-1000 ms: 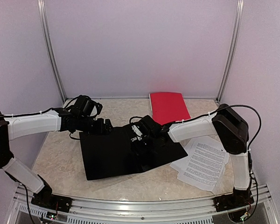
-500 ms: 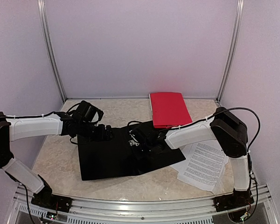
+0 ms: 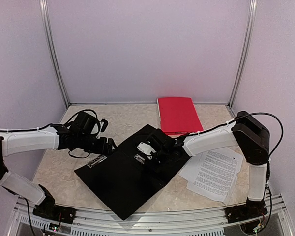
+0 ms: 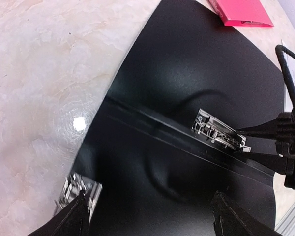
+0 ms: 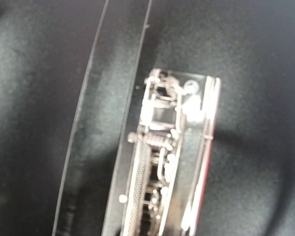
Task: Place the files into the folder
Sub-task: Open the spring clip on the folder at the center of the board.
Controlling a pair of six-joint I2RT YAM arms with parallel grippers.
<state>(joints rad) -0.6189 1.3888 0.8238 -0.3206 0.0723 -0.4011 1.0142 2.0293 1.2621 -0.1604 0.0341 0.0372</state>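
Lilac walls (image 3: 147,49), marbled beige tabletop (image 3: 54,169), aluminium posts (image 3: 52,49).

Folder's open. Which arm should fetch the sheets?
Likely right. The paper sheets lie on the table's right, next to that arm; the left gripper is at the black folder's far left edge.

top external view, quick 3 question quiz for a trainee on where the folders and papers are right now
1. True or false: the paper sheets already lie inside the black folder.
2. Which lies farthest back on the table? A) the red folder B) the paper sheets C) the black folder
3. Short answer: which part of the black folder is the right claw reaching at?

Key:
1. False. The sheets lie on the table beside the open folder, on the right.
2. A
3. The metal clip along its middle fold.
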